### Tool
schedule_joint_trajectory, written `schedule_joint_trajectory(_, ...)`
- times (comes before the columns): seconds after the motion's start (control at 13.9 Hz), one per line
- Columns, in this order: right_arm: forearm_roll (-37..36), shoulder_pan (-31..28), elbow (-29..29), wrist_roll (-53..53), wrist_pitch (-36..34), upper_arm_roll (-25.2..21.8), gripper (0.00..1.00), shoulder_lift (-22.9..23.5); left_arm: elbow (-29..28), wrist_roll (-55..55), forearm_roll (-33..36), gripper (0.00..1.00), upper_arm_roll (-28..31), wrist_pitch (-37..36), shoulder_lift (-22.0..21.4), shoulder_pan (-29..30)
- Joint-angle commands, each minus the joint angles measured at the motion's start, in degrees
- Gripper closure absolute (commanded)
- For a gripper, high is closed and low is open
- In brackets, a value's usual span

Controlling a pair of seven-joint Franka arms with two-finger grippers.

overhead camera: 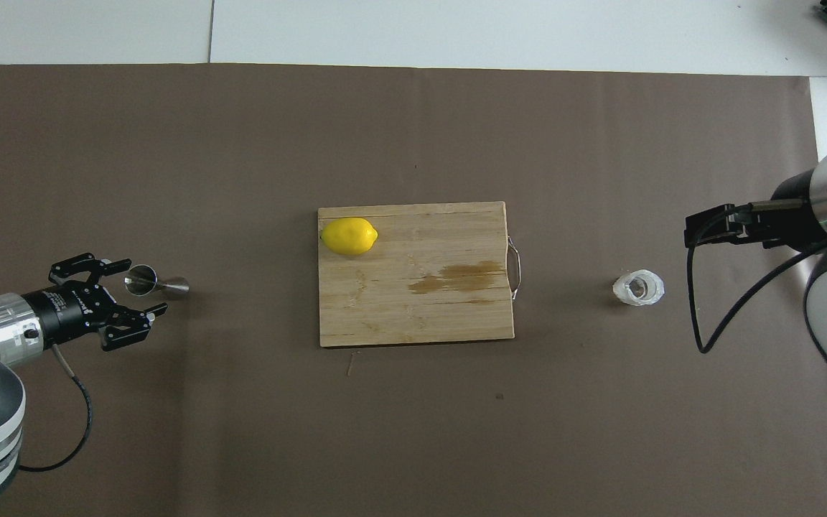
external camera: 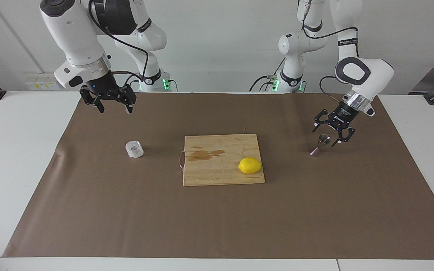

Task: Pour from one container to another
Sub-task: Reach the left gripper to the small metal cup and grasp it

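Observation:
The faceted clear glass cup (external camera: 134, 149) stands on the brown mat toward the right arm's end; it also shows in the overhead view (overhead camera: 639, 287). The silvery hourglass jigger (external camera: 317, 149) stands on the mat toward the left arm's end, also in the overhead view (overhead camera: 173, 287). My left gripper (external camera: 328, 134) is low and open, its fingers on either side of the jigger's upper cone (overhead camera: 142, 286); I cannot tell if they touch it. My right gripper (external camera: 113, 108) (overhead camera: 697, 230) is open and empty, raised over the mat, apart from the glass.
A wooden cutting board (external camera: 217, 173) with a darker stain lies in the middle of the mat, with a yellow lemon (external camera: 249, 165) on it toward the left arm's end. White table (external camera: 21, 158) borders the mat.

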Motion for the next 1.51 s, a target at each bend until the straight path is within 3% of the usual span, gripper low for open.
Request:
schedule_joint_trajectory(0.0, 1.56, -0.71, -1.31, -1.86, 0.36, 0.10, 0.00, -1.18, -1.23, -0.55, -1.10, 0.03, 0.47, 1.55, -0.86, -1.16)
schedule_joint_trajectory(0.86, 1.56, -0.71, -1.31, -1.86, 0.36, 0.10, 0.00, -1.18, -1.58, -0.64, -1.10, 0.21, 0.47, 3.05, -0.42, -1.34)
schedule_joint_trajectory(1.22, 1.56, -0.71, -1.31, -1.86, 0.36, 0.10, 0.00, -1.18, -1.58, -0.64, -1.10, 0.35, 0.47, 3.14, -0.42, -1.43)
schedule_joint_trajectory(1.44, 1.56, -0.71, -1.31, -1.86, 0.36, 0.10, 0.00, -1.18, -1.58, -0.73, -1.02, 0.35, 0.56, 2.96, -0.42, -1.16)
